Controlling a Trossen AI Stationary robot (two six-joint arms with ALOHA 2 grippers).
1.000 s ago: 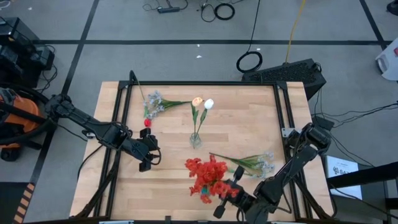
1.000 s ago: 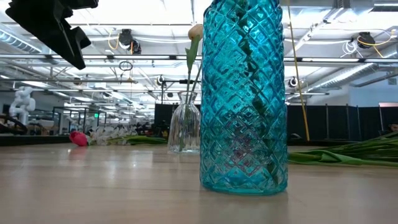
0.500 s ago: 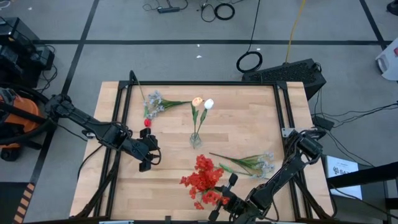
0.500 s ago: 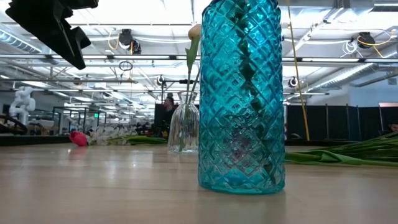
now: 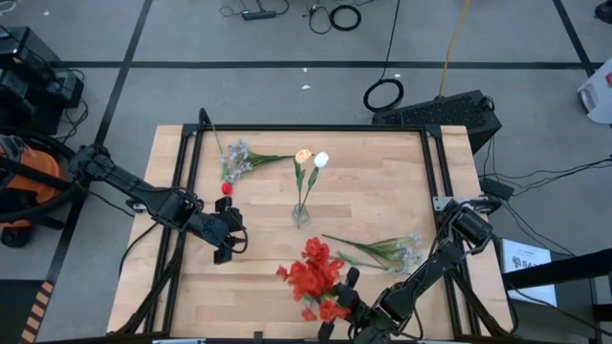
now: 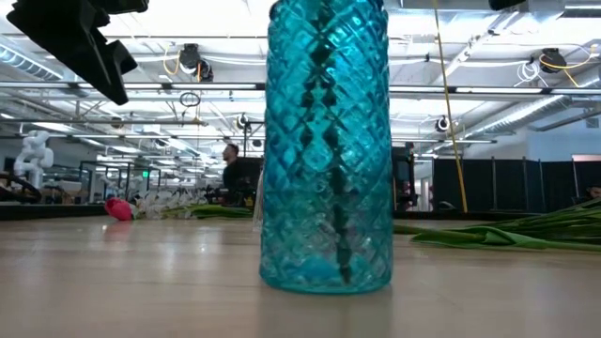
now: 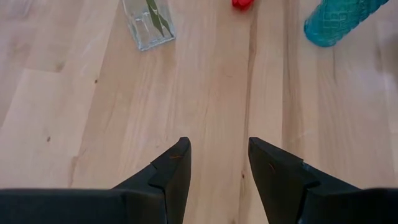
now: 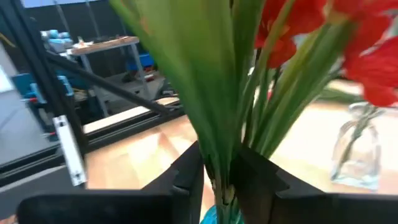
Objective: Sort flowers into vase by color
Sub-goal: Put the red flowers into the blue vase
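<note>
Shifted leftward, blue vase [image 6: 327,141] stands beneath right gripper [image 8: 219,171], which is opening around the upright red-bloom stems [image 8: 273,106]; left gripper [image 7: 219,163] idle, agape.

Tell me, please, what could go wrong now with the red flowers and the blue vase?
1. The right gripper is around the stems of the red flowers, which stand in the blue vase. Pulling away could drag the stems back out.
2. The vase is tall and the blooms spread wide above it, so a sideways tug might tip it.
3. The pale spray lies close beside the right arm and could be swept aside.
</note>
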